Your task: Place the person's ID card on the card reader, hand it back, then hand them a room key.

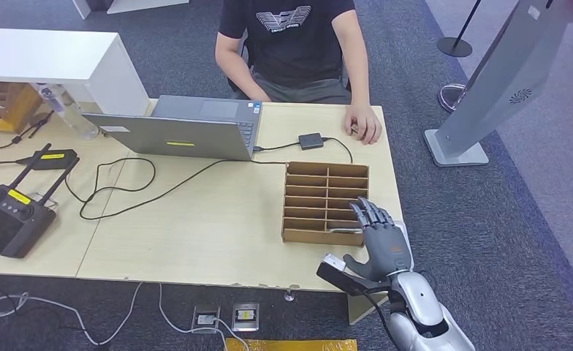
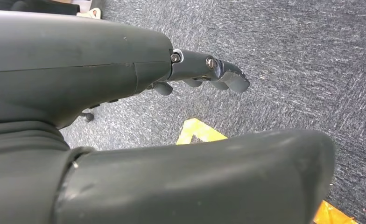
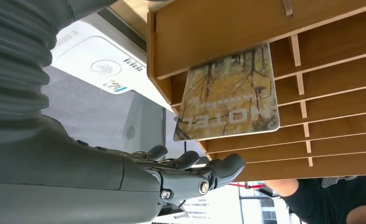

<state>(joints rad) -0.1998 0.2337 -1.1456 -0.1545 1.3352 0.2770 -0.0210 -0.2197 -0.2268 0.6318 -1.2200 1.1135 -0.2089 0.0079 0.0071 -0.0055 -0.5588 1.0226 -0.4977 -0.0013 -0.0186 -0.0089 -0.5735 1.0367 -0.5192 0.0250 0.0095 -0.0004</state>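
Right hand: the right hand [image 1: 381,238] hovered over the right end of the wooden rack [image 1: 326,202], near the table's front right corner, fingers stretched out and apart, holding nothing.
Right hand, wrist camera: the fingers [image 3: 218,169] lay loosely extended just beside the rack's [image 3: 265,28] slots, not touching the card.
Key card: a card [image 3: 228,93] printed with trees and lettering stuck partway out of one slot, tilted; in the head view it showed as a thin pale strip [image 1: 342,231] in the row nearest the front edge.
Left hand: the left hand [image 2: 204,70] hung above grey carpet, fingers gently curled and apart, nothing in them.
Card reader: a white device with a contactless symbol sat at the table's right edge, beside the rack, partly under the right hand.
ID card: I could not tell where it was.
Person: seated at the back edge, one hand [image 1: 362,123] resting on the tabletop near the back right corner.
Left side of table: a black remote controller [image 1: 9,216] lay there.
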